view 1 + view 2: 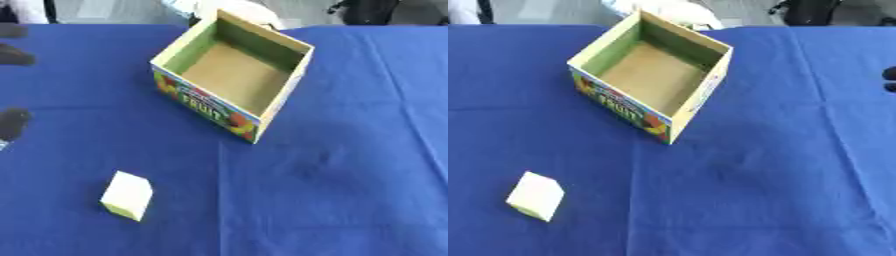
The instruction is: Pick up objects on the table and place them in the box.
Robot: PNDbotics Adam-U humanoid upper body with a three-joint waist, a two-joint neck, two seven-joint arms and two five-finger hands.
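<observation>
An open cardboard box (233, 75) stands on a table covered with a blue cloth (350, 175), set askew so that one corner points toward the viewer; its outer front wall carries a colourful fruit print with the word FRUIT, its inner walls are green, and its brown floor holds nothing visible. Nearer the viewer and toward the robot's left, well apart from the box, a small pale block (128, 195) with a white top and yellowish-green sides lies on the cloth, untouched by either hand. The left hand (13, 52) appears only as dark, blurred shapes at the left edge of the left eye view, level with the box and above the block; whether its fingers are extended or curled cannot be told, and it holds nothing that can be seen. The right hand (890, 80) shows as a small dark form at the right edge of the right eye view, beside the far right part of the cloth; its finger state likewise cannot be told. Creases run across the cloth to the right of the box
</observation>
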